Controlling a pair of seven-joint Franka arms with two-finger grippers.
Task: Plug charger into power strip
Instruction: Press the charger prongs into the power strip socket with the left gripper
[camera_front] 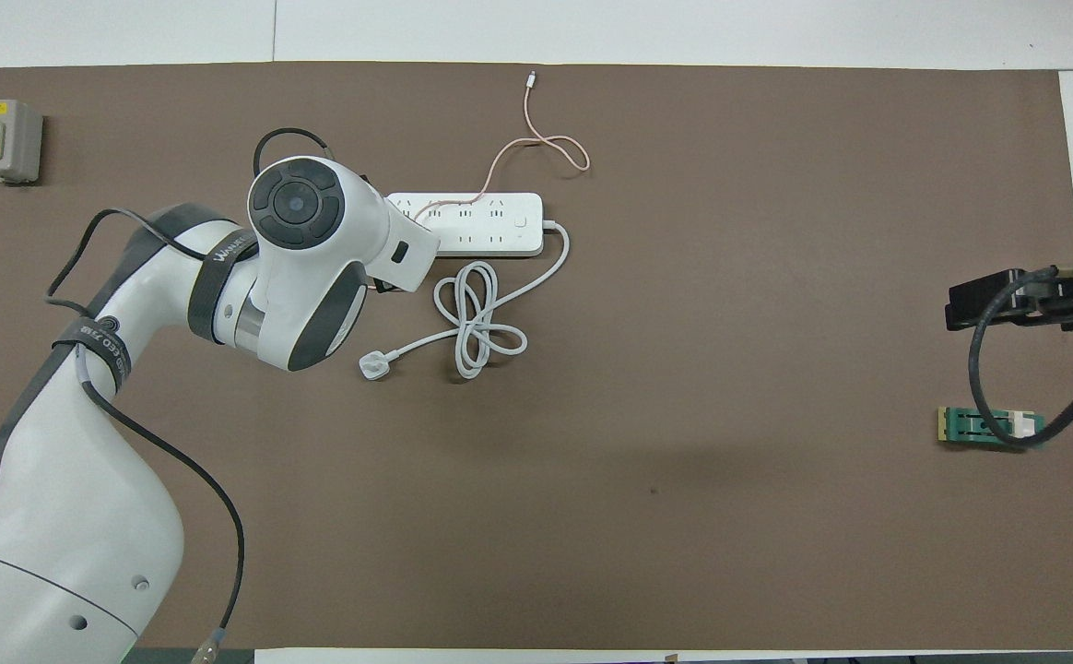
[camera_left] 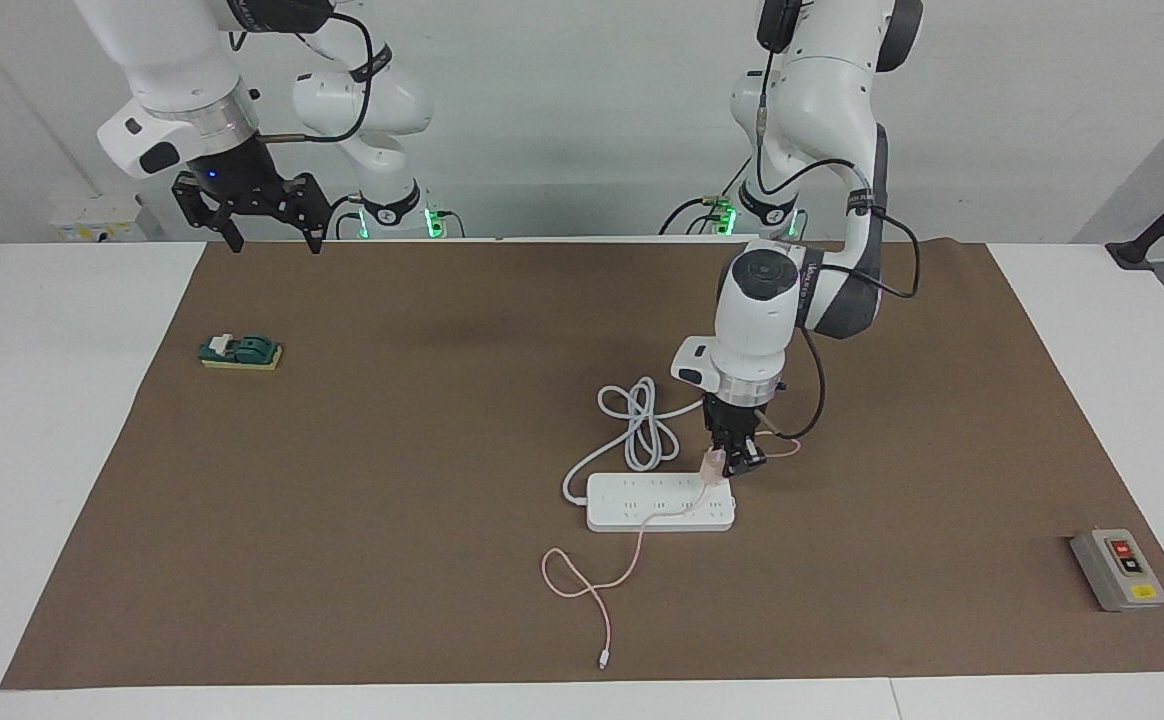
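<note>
The white power strip [camera_left: 642, 510] lies flat on the brown mat, its outlets showing in the overhead view [camera_front: 490, 226]. My left gripper [camera_left: 729, 464] points straight down at the strip's end toward the left arm's side and is shut on the pale pink charger [camera_left: 712, 465]. The charger's lower end sits at the strip's edge nearest the robots; I cannot tell whether its prongs are in a socket. Its thin pink cable [camera_left: 592, 585] crosses the strip and loops over the mat [camera_front: 541, 140]. From overhead the left wrist hides the hand and the charger. My right gripper [camera_left: 277, 243] waits open, high over the right arm's end of the mat.
The strip's thick white cord [camera_left: 642, 425] lies coiled nearer to the robots, ending in a white plug [camera_front: 373, 365]. A grey button box [camera_left: 1118, 570] sits toward the left arm's end. A green block [camera_left: 240, 352] lies toward the right arm's end.
</note>
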